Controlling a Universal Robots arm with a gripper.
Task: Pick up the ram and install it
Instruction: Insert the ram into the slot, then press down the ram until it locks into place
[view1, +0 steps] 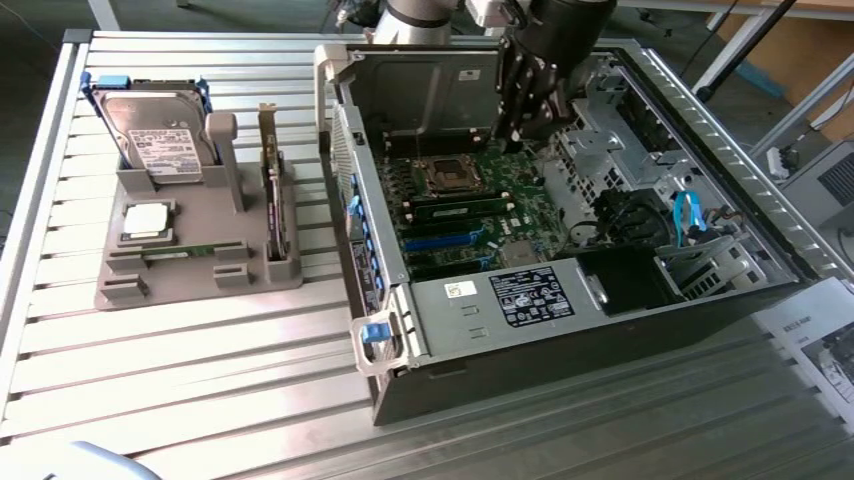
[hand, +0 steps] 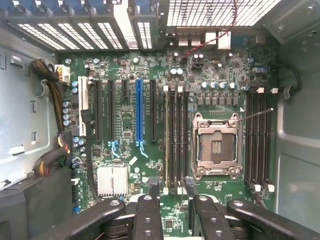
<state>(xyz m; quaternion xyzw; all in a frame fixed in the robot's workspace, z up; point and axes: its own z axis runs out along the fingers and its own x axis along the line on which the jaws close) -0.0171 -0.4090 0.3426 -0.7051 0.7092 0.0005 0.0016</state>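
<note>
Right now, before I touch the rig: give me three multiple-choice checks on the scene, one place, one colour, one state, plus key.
1. Where is the ram?
A) in the grey holder outside the computer case
B) plugged into a slot
C) on the processor socket

2. Colour of the long slot among the black ones?
A) red
B) blue
C) yellow

3. The hand is:
A) shut on the ram
B) open, empty
C) shut on a cable

Key:
1 A: the green stick lies in the holder.
2 B: it is plainly blue.
3 B: its jaws stand apart, with nothing between them.
</note>
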